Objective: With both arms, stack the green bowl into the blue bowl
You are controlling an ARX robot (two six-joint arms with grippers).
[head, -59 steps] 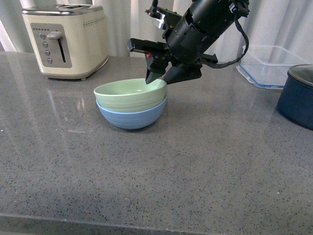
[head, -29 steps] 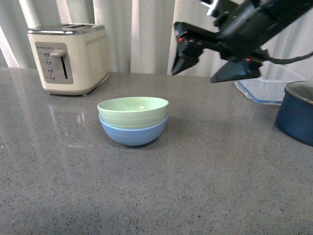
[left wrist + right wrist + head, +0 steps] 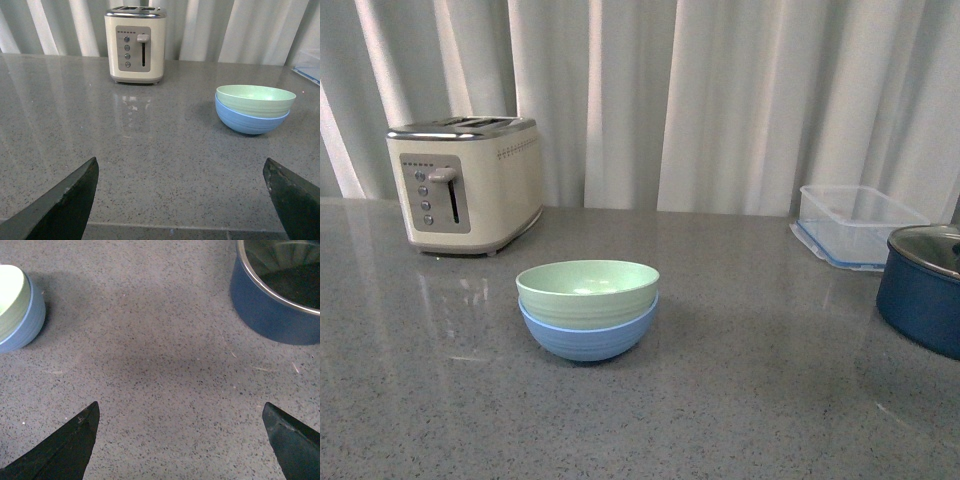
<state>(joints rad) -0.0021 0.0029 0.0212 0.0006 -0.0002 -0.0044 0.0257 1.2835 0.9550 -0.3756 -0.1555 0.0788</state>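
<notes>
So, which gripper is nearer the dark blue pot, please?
Right. The right gripper hovers close beside the pot; the left gripper faces the toaster, with no pot in its view.

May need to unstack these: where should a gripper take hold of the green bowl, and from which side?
Grip the green bowl by its rim, one finger inside and one outside, coming from above. It sits nested in the blue bowl, which covers its lower wall, so only the rim band is exposed. The right gripper is open; the rim's right side looks unobstructed.

Only dark, matte, wedge-shaped fingertips [image 3: 65, 205] show in each wrist view, tapering to blunt points
</notes>
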